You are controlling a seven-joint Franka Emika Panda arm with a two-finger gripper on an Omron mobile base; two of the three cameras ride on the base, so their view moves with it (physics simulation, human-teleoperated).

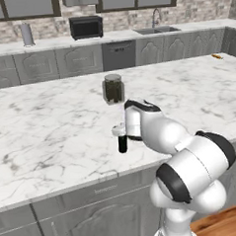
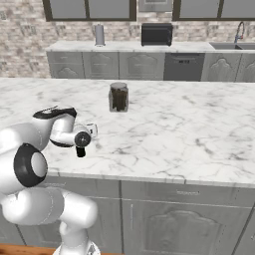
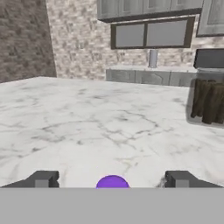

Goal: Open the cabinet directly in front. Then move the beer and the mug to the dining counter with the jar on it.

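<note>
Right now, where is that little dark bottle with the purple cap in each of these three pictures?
Left base view: the beer stands near the dining counter's front edge, just left of the white arm.
Right base view: it shows below the hand, lower left, near the counter's front edge.
Hand view: its purple cap sits bottom centre between the open finger tips.
Shared landmark: the jar, farther back on the counter.

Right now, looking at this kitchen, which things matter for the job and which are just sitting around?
Part of the job:
- small dark bottle with purple cap
- white marble dining counter
- clear glass jar with brown contents
- open gripper

Just there:
- black microwave
- steel sink tap
- grey canister
</note>
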